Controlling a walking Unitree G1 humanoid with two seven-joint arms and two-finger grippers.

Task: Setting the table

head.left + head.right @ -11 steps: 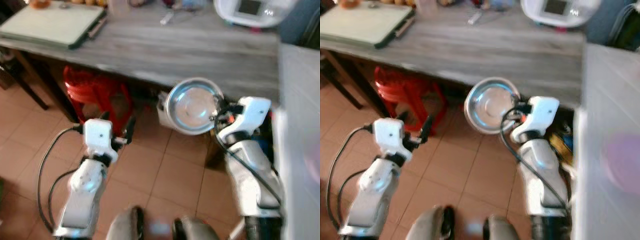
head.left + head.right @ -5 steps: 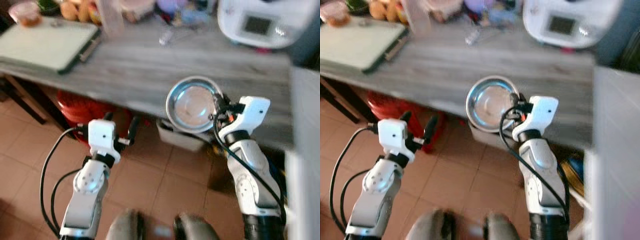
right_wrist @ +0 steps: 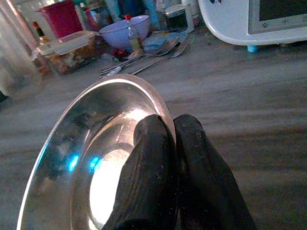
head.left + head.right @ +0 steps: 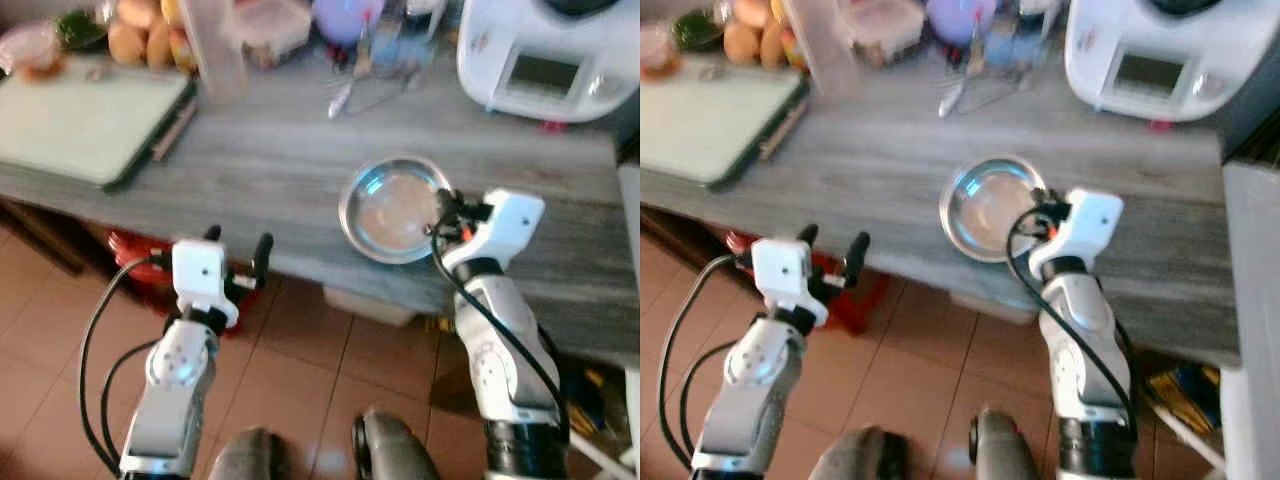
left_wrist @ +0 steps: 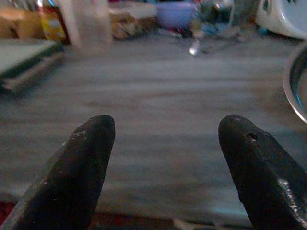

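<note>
Letting go too early could make the steel bowl [image 4: 393,210] clatter or slide, because it seems to hang tilted above the grey table [image 4: 270,170]. The right gripper [image 3: 168,143] pinches its near rim. The left gripper [image 5: 163,158], fingers spread, waits near the table edge.

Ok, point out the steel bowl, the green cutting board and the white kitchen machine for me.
steel bowl [image 4: 392,210], left eye view, on its shiny inner bottom.
green cutting board [image 4: 85,120], left eye view, on the middle of its flat top.
white kitchen machine [image 4: 1150,60], right eye view, on its front face by the display.
</note>
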